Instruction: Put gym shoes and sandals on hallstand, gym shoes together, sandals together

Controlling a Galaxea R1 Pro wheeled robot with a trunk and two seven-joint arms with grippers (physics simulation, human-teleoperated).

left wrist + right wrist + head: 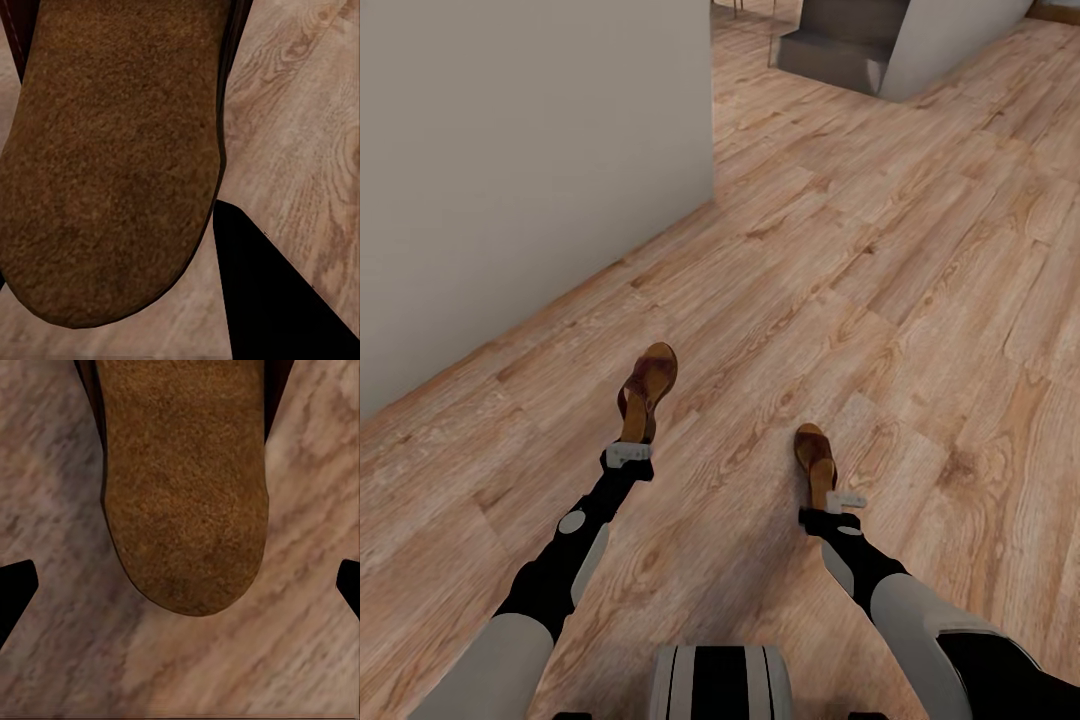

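Now the left claw (628, 455) is gripping one small brown leather-look sandal (647, 388) at lower centre-left; the right claw (844, 502) is open around its twin (815, 460), only the left one apparently being carried above the wood-plank floor (920, 300). Next: finding the hallstand.

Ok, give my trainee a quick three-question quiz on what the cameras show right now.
1. Multiple choice: what sits just ahead of the left pincer and the right pincer?
A) a brown sandal each
B) a white sneaker each
C) one sandal, one sneaker
2. True or false: the left sandal is nearer the plain wall than the right sandal.
3. Fill in: beneath both sandals is a ___-plank floor.
Key: 1 A; 2 true; 3 wood.
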